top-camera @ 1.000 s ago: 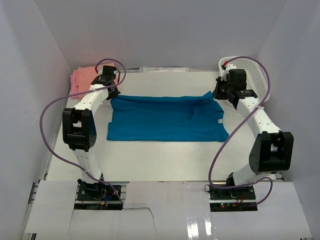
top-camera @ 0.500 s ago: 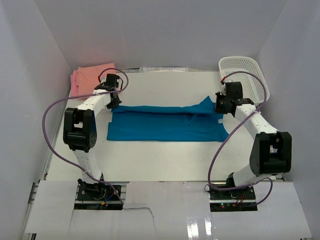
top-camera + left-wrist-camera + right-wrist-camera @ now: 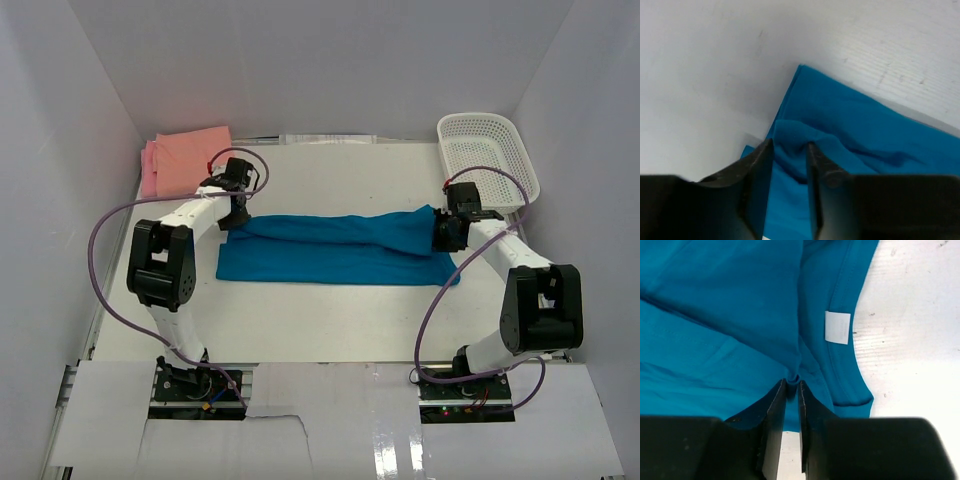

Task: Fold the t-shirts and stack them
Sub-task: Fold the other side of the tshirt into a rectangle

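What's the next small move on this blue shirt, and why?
Probably open the left pincer and right pincer fully to let go of the teal t-shirt: the left is already open at its folded-over edge, and a strip of its lower layer lies uncovered there.

Right hand [image 3: 791, 385] pinches teal t-shirt [image 3: 715, 315] (white label [image 3: 837, 327] nearby).

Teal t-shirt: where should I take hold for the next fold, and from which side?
Probably its left short end, both layers together, coming in low from the left. The teal t-shirt lies as a doubled band left to right; at that end the layer edges sit stacked and square, while the right end is the uneven collar with the neck label.
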Controlling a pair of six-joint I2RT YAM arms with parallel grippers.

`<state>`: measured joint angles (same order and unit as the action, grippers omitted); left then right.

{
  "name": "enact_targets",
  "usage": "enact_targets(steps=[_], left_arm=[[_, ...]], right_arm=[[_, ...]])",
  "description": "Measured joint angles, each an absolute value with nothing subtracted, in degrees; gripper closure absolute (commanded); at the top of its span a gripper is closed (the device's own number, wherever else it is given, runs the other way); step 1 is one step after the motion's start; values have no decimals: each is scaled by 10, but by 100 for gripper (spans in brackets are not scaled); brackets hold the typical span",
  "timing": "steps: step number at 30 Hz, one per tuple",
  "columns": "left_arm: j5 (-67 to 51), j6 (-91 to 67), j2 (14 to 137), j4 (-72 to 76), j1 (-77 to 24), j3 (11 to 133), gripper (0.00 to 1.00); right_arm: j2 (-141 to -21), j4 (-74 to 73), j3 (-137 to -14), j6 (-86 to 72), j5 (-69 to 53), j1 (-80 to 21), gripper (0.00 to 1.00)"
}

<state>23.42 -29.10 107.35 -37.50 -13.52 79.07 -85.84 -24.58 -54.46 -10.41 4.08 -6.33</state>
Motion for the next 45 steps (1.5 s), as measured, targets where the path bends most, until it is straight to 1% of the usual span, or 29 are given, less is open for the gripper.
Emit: enact_targets(steps=[1,2,3,4,9,12,15,18,21,27,31,34,38,41,45], left_arm=[[239,-297,1071,-381,-135,784,41],[246,-304,1069,-393,-135,777,20],[253,-311,1066,-404,-135,770,15],[261,-322,1063,-415,-135,760,3],[278,-355,1028,-459,-135,705,2],[288,-370,1007,-473,-135,700,2],[286,-366,975,-452,-135,701,2],[258,-347,958,-422,-135,725,2],[226,-330,987,-389,-135,790,2],[186,-303,1111,-352,-135,921,2],[165,-289,1185,-347,-135,971,2],[153,-281,1215,-348,-135,982,2],[139,-279,1214,-353,-135,973,2],[137,-277,1208,-351,-135,957,2],[137,-272,1198,-356,-135,936,2]], right_arm=[[-857,-247,-545,-103,44,-63,74],[-857,-249,-545,-104,48,-63,73],[-855,-252,-545,-105,50,-63,70],[-851,-255,-545,-105,54,-63,68],[-819,-259,-545,-110,66,-63,67],[-797,-256,-545,-115,70,-63,66],[-785,-236,-545,-119,62,-63,64],[-800,-219,-558,-122,48,-63,64],[-851,-208,-599,-124,38,-63,64],[-974,-188,-692,-124,3,-63,64],[-1036,-181,-744,-120,-14,-63,64],[-1072,-178,-771,-116,-19,-63,65],[-1092,-184,-769,-114,-21,-63,66],[-1094,-186,-750,-114,-21,-63,68],[-1072,-171,-684,-116,-22,-63,69]])
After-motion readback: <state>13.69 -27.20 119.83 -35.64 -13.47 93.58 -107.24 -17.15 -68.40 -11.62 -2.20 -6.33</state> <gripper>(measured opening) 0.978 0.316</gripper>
